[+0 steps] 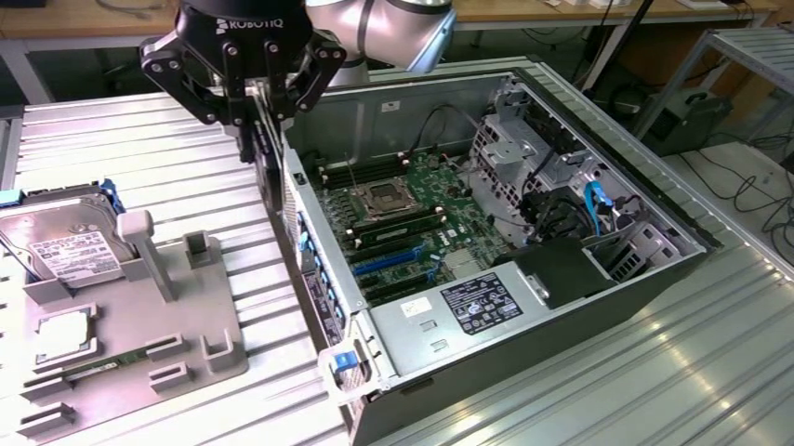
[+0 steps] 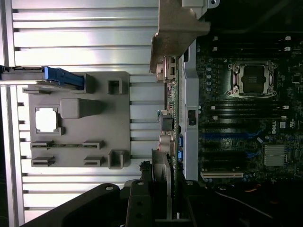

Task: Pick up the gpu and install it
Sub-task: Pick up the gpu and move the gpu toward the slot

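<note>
The gripper (image 1: 257, 121) hangs in the upper left of the exterior view, its black fingers (image 1: 275, 100) clenched on the gpu (image 1: 263, 153). The card hangs edge-on below them, upright and clear of the surface (image 1: 149, 139). It sits just above the near wall of the open computer case (image 1: 522, 390), on the side toward the exterior view's left.

In the wrist view the gpu (image 2: 169, 123) shows as a thin green edge. Its silver metal end bracket (image 2: 177, 33) is at the far end, and its black cooler (image 2: 160, 168) is close to the gripper (image 2: 163, 201). The card lines up along the case wall, between the grey holder tray (image 2: 118, 123) and the motherboard (image 2: 246, 118).

Inside the case, in the middle of the exterior view, the motherboard (image 1: 434, 200) lies flat. Its square CPU socket (image 1: 379, 197) is open, and the blue expansion slots (image 1: 397, 260) lie toward the lower part of the board. Nothing is seated in those slots (image 2: 232, 135). The power supply (image 1: 459, 311) fills the case's lower corner.

At the lower left of the exterior view, the grey holder tray (image 1: 186, 316) rests on the ribbed metal surface. It carries a hard drive (image 1: 69, 246), a CPU chip (image 1: 65, 336) and a narrow memory stick (image 1: 106, 369), all well apart from the gpu.
</note>
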`<state>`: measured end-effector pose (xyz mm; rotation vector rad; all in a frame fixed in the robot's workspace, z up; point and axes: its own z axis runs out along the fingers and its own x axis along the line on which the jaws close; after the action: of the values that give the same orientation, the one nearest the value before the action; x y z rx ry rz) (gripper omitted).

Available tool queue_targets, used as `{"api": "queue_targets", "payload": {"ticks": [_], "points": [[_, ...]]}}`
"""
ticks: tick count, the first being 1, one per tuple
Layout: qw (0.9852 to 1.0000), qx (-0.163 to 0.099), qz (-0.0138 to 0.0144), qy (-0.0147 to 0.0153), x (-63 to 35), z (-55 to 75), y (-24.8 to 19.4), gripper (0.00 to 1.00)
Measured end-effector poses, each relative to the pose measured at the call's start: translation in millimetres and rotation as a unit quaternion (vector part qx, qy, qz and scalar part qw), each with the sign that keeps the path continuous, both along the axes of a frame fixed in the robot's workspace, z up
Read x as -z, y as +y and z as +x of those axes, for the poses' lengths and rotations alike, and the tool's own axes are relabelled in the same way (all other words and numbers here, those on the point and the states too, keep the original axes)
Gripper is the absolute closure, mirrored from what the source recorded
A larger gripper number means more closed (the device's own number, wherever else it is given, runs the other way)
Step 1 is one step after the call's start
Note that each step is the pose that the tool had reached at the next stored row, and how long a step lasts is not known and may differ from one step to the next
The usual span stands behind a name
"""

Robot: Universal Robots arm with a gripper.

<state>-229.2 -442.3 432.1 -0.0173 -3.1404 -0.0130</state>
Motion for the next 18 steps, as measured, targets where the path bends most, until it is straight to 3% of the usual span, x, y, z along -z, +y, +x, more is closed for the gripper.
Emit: {"api": "queue_targets", "payload": {"ticks": [18], "points": [[1.0000,0.000,0.0000,0.0000,0.0,14.7,0.0,0.72]]}}
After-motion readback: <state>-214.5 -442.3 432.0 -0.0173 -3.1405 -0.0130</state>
